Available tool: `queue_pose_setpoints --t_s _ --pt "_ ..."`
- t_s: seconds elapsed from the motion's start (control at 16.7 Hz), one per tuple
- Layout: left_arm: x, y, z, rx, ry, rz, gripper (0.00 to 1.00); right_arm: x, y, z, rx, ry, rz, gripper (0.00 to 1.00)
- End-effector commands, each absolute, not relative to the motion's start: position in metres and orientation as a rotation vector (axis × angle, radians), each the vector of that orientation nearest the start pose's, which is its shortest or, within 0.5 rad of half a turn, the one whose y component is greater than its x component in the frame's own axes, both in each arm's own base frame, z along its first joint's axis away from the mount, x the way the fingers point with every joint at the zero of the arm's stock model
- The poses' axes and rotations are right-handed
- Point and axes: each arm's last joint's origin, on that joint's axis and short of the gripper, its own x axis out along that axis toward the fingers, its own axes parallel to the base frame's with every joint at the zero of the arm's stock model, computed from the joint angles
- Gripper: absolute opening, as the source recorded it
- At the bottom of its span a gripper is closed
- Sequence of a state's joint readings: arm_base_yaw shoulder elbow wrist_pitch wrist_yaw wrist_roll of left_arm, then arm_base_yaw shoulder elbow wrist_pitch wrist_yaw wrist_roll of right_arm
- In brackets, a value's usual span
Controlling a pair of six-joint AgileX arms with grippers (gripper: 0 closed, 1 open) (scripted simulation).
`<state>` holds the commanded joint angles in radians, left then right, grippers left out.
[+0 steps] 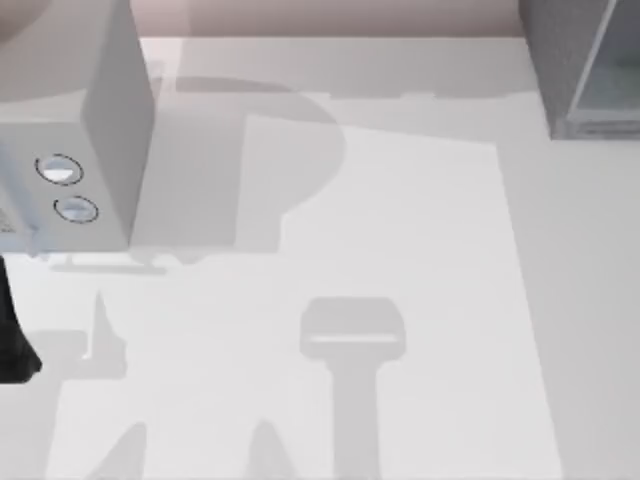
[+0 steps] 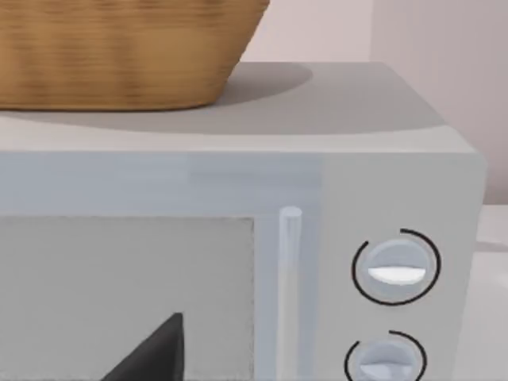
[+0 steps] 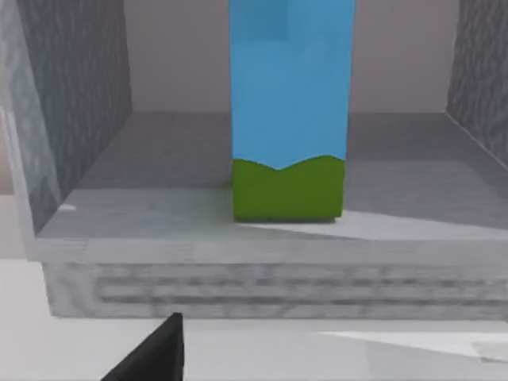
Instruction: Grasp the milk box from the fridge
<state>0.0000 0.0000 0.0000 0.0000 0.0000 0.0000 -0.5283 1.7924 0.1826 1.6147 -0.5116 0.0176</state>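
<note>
The milk box (image 3: 290, 119) stands upright on the floor of the fridge (image 3: 238, 246), blue sides above a green band; its top is cut off from sight. The fridge's front is open toward my right gripper (image 3: 151, 357), a dark part of which shows just outside the fridge's front edge, lower than the box and apart from it. In the top view the fridge (image 1: 585, 70) sits at the table's far right corner with its pale glassy panel. My left arm (image 1: 12, 340) is at the left edge, and its gripper (image 2: 151, 353) faces the grey box with dials.
A light grey box with two round dials (image 1: 75, 120) stands at the far left, and a wicker basket (image 2: 119, 51) rests on top of it. Dark grey fridge walls (image 3: 75, 103) close in both sides of the carton. The white table (image 1: 400, 250) spreads between them.
</note>
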Motion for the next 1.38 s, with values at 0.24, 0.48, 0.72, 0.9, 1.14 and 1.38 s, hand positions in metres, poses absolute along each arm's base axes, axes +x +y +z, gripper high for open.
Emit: queue_pose_setpoints --t_s 0.24,0.48,0.72,0.9,1.14,1.38 --pt "0.106 -0.001 0.160 0.000 0.000 0.000 1.00 0.234 -0.107 0.107 -0.001 0.010 0.000 1.00" --pt "0.106 -0.001 0.160 0.000 0.000 0.000 1.00 0.303 -0.114 0.108 -0.007 0.003 -0.005 1.00" --pt "0.106 -0.001 0.160 0.000 0.000 0.000 1.00 0.379 -0.105 0.115 -0.008 -0.009 -0.008 1.00" --pt "0.106 -0.001 0.160 0.000 0.000 0.000 1.00 0.412 -0.091 0.118 -0.005 0.003 -0.009 1.00" --pt "0.106 -0.001 0.160 0.000 0.000 0.000 1.00 0.420 -0.086 0.119 -0.004 0.007 -0.010 1.00" --pt "0.106 -0.001 0.160 0.000 0.000 0.000 1.00 0.423 -0.087 0.119 -0.004 0.008 -0.011 1.00"
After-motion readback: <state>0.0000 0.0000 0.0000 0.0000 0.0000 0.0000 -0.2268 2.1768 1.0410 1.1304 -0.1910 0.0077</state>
